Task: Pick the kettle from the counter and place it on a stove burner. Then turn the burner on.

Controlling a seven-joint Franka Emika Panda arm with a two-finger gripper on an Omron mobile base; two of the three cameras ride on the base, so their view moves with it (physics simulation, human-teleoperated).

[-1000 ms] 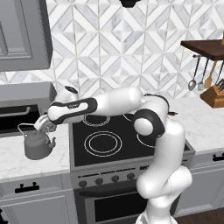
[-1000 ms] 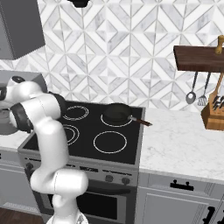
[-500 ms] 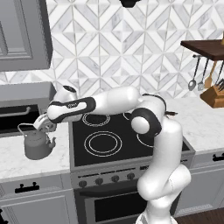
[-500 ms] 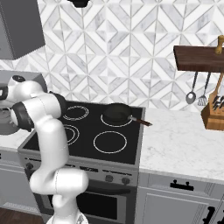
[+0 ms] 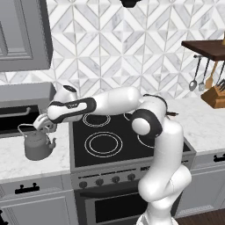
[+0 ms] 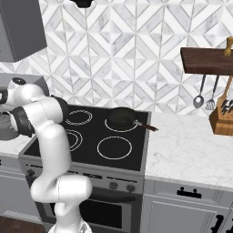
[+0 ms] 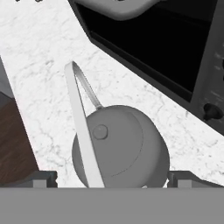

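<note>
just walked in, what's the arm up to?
The arm is reaching left over the kettle, which sits on the counter beside the cooktop. The gripper is at the kettle's wire handle; in the hand view the jaws stand wide, one on each side of the body, not closed. Nothing is lifted yet. A pan sits on a rear burner.
</note>
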